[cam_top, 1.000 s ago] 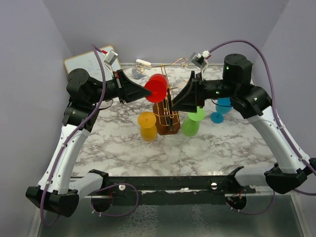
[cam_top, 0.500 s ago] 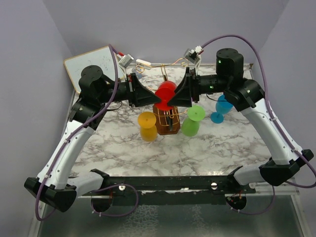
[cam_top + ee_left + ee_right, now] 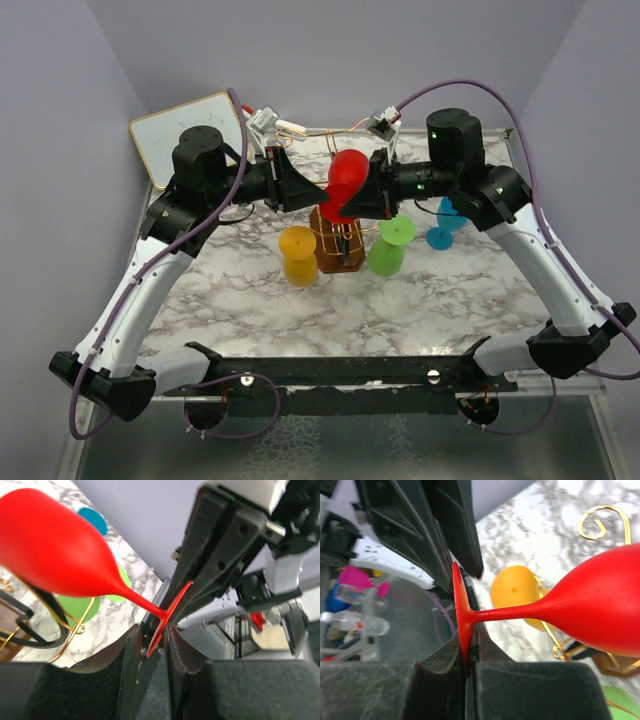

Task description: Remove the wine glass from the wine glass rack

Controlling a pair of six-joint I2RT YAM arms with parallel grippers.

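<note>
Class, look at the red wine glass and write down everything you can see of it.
The red wine glass is opaque and glossy and looks like plastic. It has a rounded bowl, a thin stem and a flat round foot. It lies roughly sideways in the air above the gold wire rack. The right gripper is shut on the foot's rim, while the left gripper has its jaws slightly apart around the same foot. Whether the bowl touches the rack's wire cannot be told.
</note>
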